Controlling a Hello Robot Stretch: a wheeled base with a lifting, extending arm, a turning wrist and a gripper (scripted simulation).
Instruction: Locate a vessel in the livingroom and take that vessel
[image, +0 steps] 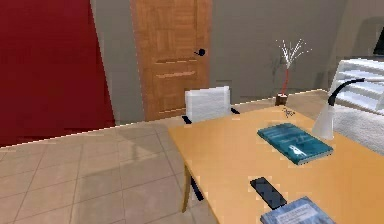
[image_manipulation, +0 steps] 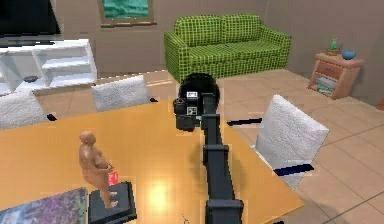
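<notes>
A small dark vase (image: 282, 98) with pale twigs stands on the floor by the far wall, right of the wooden door (image: 172, 55). A teal bowl-like blob (image_manipulation: 348, 54) sits on a small wooden side table (image_manipulation: 335, 75) at the arm side view's right. My arm (image_manipulation: 218, 165) rises over the orange table (image_manipulation: 160, 150), and the gripper's dark body (image_manipulation: 192, 100) sits at its far end in front of the sofa. I cannot make out its fingers, so I cannot tell whether it holds anything.
White chairs (image_manipulation: 285, 135) (image_manipulation: 120, 92) (image: 208, 103) ring the table. On it are a figurine on a black base (image_manipulation: 100, 175), a teal book (image: 294, 141), a dark phone (image: 268, 192) and a lamp (image: 330, 115). A green sofa (image_manipulation: 225, 42) and white shelves (image_manipulation: 50, 62) line the far side.
</notes>
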